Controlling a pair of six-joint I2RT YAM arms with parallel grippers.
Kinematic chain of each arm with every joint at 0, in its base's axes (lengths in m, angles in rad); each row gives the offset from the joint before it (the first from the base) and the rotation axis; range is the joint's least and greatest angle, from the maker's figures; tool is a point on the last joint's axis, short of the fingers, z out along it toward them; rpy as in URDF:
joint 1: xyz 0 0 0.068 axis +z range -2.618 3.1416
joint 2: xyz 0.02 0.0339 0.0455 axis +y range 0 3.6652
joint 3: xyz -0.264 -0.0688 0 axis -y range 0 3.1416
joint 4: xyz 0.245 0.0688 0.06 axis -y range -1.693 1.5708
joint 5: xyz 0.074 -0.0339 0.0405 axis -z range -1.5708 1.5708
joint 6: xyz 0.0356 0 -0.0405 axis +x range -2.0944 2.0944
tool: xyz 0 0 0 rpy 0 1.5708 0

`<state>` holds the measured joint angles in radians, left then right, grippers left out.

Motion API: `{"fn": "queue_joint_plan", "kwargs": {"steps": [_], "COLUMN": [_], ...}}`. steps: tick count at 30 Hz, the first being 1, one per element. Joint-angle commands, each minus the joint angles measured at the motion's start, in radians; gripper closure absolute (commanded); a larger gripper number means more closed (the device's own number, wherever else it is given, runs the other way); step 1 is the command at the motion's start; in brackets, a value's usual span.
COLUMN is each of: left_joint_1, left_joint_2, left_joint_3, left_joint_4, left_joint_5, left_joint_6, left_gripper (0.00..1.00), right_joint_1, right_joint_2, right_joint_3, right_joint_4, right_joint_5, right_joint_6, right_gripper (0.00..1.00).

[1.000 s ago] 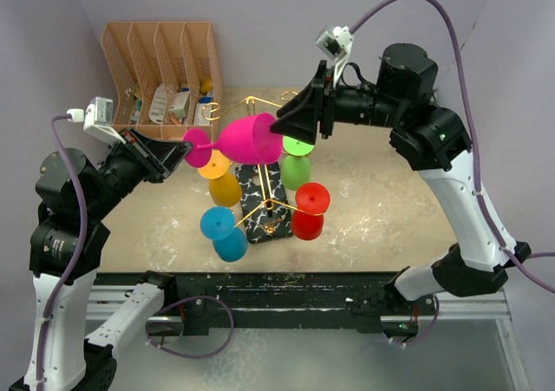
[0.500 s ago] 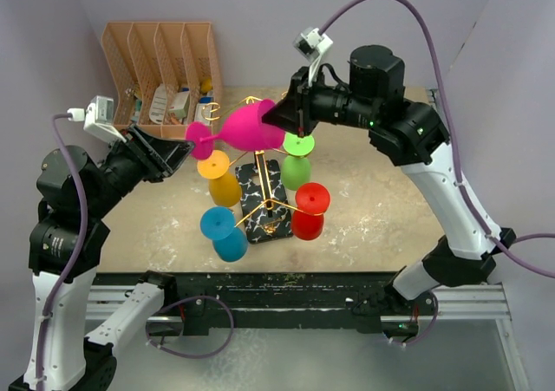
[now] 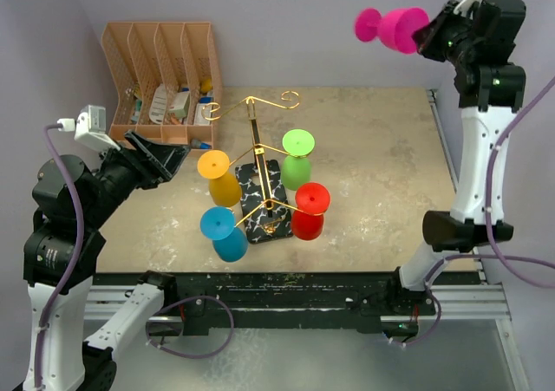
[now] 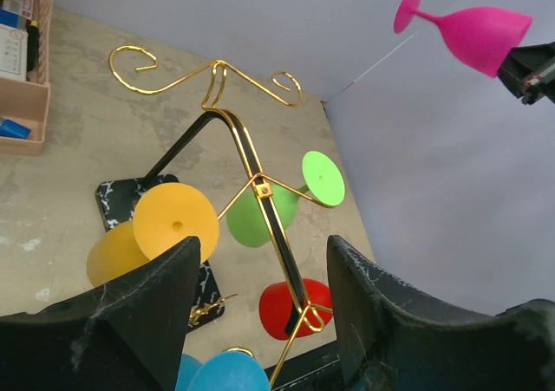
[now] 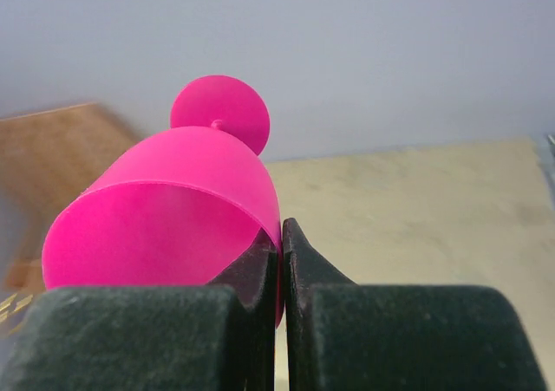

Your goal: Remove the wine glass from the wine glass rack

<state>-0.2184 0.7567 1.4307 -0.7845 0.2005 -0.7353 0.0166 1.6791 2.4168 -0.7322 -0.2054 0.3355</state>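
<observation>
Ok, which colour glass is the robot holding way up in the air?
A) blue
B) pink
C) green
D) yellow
B: the right gripper is shut on the rim of the pink glass, held high and well clear of the rack.

Pink wine glass aloft, sideways, well apart from gold wine glass rack.
</observation>
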Motion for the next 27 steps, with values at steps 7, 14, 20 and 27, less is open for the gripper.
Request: {"fn": "queue_joint_plan", "kwargs": {"steps": [7,14,20,27], "left_joint_1": [-0.001,-0.001,-0.001,-0.001], "left_joint_2": [-0.018,-0.047,-0.072,-0.092], "left_joint_3": [0.008,-0.028,-0.052,-0.066], "left_joint_4": [-0.109,-0.166,-0.190,-0.204], "left_joint_5": [-0.177,-0.240,-0.255,-0.255], "left_joint_6": [0.151,0.193,0.210,0.207], "left_gripper": [0.37,0.37,0.37,0.37], "right_joint_1": [-0.115,-0.115,-0.101,-0.067], "right_joint_2": [0.045,0.085,0.096,0.158], "right_joint_3": [-0.425,-0.584,-0.606,-0.579], "right_joint_4": [-0.043,-0.074,-0.048,-0.051], "right_joint_5": [0.302,0.289,0.400,0.411], "right_joint_6": [0.037,-0.036,-0.067,-0.063], "right_gripper": [1.00,1.00,1.00,1.00]}}
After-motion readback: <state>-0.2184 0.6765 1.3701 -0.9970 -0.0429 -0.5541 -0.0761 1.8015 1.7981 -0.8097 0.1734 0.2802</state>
